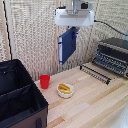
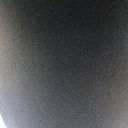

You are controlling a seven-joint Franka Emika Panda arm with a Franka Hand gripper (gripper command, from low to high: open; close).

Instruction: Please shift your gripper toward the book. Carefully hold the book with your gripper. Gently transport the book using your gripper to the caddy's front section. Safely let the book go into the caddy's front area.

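Our gripper (image 1: pixel 73 31) is clamping the book (image 1: pixel 67 46), and we are holding it high above the table (image 1: pixel 95 100), right of the caddy (image 1: pixel 20 97).

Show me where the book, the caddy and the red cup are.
book (image 1: pixel 66 46), exterior view, middle of its navy cover, hanging from the gripper (image 1: pixel 74 31)
caddy (image 1: pixel 20 95), exterior view, an inner divider
red cup (image 1: pixel 45 82), exterior view, its side wall
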